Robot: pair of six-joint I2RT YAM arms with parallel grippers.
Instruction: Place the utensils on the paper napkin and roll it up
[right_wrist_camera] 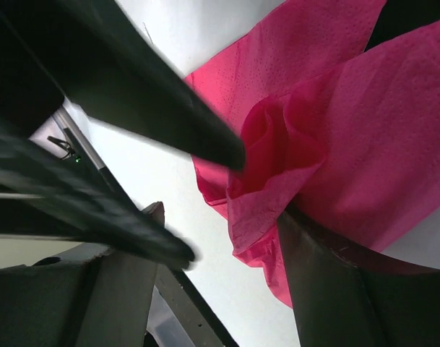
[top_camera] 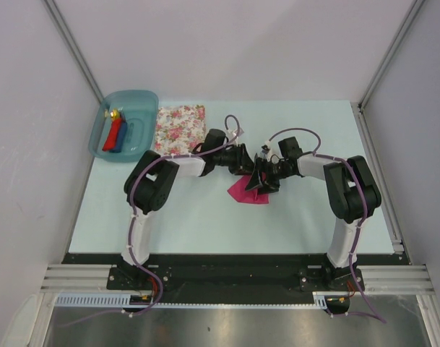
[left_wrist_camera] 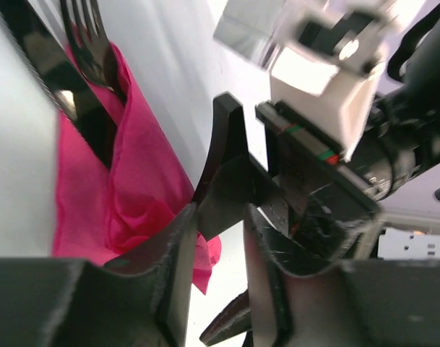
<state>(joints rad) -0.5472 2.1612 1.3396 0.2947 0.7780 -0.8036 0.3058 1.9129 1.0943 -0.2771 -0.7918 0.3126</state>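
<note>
The magenta paper napkin (top_camera: 246,192) lies crumpled at mid-table under both grippers. In the left wrist view the napkin (left_wrist_camera: 144,188) is folded up around the dark fork (left_wrist_camera: 89,43) and dark knife (left_wrist_camera: 61,87), which lie side by side. My left gripper (top_camera: 243,160) (left_wrist_camera: 220,217) is open by a narrow gap, with the napkin beside its left finger (left_wrist_camera: 169,275). My right gripper (top_camera: 264,178) (right_wrist_camera: 220,217) is open wide, and a napkin fold (right_wrist_camera: 350,123) drapes over its right finger (right_wrist_camera: 335,282). One right finger (left_wrist_camera: 227,166) stands just in front of the left jaws. The utensils are partly hidden in the top view.
A white cloth with a rose print (top_camera: 180,129) lies at the back left. A blue bin (top_camera: 97,137) beside it holds a red roll (top_camera: 115,134) and a blue roll (top_camera: 126,135). Two dark blurred bars (right_wrist_camera: 169,108) cross the right wrist view.
</note>
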